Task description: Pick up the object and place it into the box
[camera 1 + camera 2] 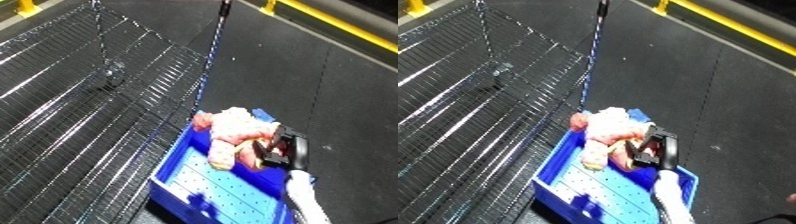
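The right hand [282, 148] is seen above the far right end of the blue bin [182, 182], with its black fingers curled round the pink plush toy [233, 131]. The toy is held just to the left of the hand, touching it, over the bin's far end; whether it rests on the bin floor cannot be told. The bin is set on dark flooring [320, 75], just right of a wire mesh shelf [80, 100]. A yellow rail [342, 25] is seen far right.
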You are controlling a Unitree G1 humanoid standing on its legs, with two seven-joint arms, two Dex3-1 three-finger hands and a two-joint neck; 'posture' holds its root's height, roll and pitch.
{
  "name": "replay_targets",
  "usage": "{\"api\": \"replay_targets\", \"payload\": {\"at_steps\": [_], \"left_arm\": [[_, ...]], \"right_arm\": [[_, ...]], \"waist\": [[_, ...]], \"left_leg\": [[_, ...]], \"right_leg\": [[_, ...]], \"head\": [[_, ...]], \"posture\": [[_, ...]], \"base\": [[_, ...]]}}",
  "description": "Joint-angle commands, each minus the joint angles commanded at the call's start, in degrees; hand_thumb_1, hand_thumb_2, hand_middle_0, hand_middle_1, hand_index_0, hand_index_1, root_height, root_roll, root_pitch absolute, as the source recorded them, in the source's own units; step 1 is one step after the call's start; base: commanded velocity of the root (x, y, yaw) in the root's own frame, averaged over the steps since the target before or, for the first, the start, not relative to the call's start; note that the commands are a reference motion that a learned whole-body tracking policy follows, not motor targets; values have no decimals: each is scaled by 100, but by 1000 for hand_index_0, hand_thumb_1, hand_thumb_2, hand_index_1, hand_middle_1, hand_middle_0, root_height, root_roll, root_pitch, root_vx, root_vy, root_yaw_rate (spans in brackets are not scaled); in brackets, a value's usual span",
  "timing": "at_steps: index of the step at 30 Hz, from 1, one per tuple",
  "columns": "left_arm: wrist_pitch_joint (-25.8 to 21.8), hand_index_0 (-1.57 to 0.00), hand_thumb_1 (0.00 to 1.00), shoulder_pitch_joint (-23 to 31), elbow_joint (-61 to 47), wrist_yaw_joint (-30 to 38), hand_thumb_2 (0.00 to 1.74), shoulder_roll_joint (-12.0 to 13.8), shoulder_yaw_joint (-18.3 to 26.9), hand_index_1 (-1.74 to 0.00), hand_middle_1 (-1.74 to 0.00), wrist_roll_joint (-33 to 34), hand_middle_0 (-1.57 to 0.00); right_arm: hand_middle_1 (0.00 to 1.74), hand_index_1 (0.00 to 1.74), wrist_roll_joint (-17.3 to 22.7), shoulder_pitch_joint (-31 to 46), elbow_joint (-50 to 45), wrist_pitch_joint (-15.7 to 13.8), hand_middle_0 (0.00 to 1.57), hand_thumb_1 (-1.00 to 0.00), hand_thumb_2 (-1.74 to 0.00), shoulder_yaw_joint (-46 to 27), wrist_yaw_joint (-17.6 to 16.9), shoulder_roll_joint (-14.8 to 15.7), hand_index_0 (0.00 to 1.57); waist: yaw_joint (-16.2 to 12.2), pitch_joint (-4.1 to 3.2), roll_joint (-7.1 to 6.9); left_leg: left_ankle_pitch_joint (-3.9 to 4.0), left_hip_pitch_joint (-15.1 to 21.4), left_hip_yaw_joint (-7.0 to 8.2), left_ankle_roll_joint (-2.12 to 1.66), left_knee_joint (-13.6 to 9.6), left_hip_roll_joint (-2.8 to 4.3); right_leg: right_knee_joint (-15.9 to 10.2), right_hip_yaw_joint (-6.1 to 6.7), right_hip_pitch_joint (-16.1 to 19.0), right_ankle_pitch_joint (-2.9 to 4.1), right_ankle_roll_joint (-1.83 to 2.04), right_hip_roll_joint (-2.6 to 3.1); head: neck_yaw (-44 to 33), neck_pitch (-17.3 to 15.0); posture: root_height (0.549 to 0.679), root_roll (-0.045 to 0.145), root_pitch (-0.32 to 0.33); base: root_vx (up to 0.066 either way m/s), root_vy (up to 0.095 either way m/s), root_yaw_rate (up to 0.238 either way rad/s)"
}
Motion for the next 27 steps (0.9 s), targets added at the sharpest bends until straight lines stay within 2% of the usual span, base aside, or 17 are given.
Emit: {"api": "replay_targets", "payload": {"at_steps": [5,11,19,27], "left_arm": [[-36,-1570,1000,-20,-5,-19,1740,56,-22,-1740,-1740,51,-1570],[-61,-1570,1000,-13,-79,-32,1740,77,12,-1740,-1740,119,-1570],[-53,-1570,1000,127,-118,-38,1740,27,149,-1740,-1740,168,-1570],[-22,-1570,1000,245,-162,-57,1740,-49,317,-1740,-1740,202,-1570]], "right_arm": [[522,522,74,-72,293,-9,471,-300,-522,69,39,-94,471],[0,0,50,-82,377,-6,0,0,0,138,83,-127,0],[0,0,-86,-26,249,109,0,0,0,307,166,-123,0],[0,0,-659,-69,-342,384,0,0,0,751,303,-184,0]], "waist": [[-25,-16,46],[0,-47,67],[118,-91,72],[373,-164,57]], "left_leg": [[16,27,42,-15,-69,-13],[53,67,84,-26,-187,-19],[93,138,90,-24,-350,-37],[116,177,35,-19,-449,-60]], "right_leg": [[-70,4,6,-5,-1,-4],[-162,-10,36,-43,9,-5],[-288,-42,125,-90,30,-5],[-357,-123,225,-125,54,-6]], "head": [[-127,-31],[-194,-34],[-409,-63],[-1047,-105]], "posture": [[627,98,-252],[630,100,-240],[634,99,-227],[637,92,-222]], "base": [[8,7,-40],[10,2,-16],[17,-1,9],[4,-6,65]]}}
